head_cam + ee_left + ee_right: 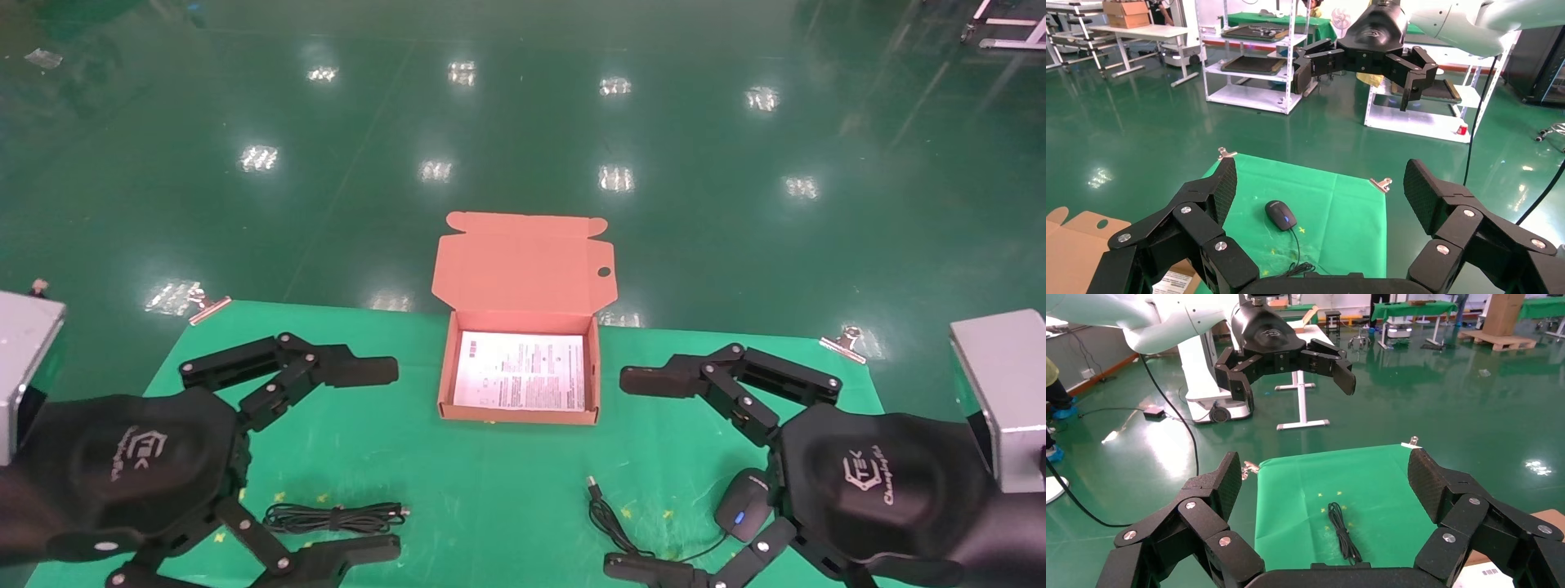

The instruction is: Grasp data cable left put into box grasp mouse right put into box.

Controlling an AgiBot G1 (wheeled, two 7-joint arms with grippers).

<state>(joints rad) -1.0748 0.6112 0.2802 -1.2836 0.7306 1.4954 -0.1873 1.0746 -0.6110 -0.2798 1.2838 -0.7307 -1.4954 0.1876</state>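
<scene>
**Cable and mouse on desk, box open**

Cable (335, 518) lying far below wide-open, empty left end effector (372, 461). Mouse (743, 505) far below right end effector (637, 474), likewise spread wide, empty. Box (520, 413) midway, at far desk (490, 490) edge.

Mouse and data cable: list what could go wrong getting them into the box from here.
1. The mouse trails a loose cord ending in a plug; lifted by the open right gripper, the cord may drag or hang outside the box.
2. The data cable is a thin, flat bundle on the cloth; the open left gripper could slip off it or pinch the cloth.
3. The box is shallow, so its contents may overhang.
</scene>
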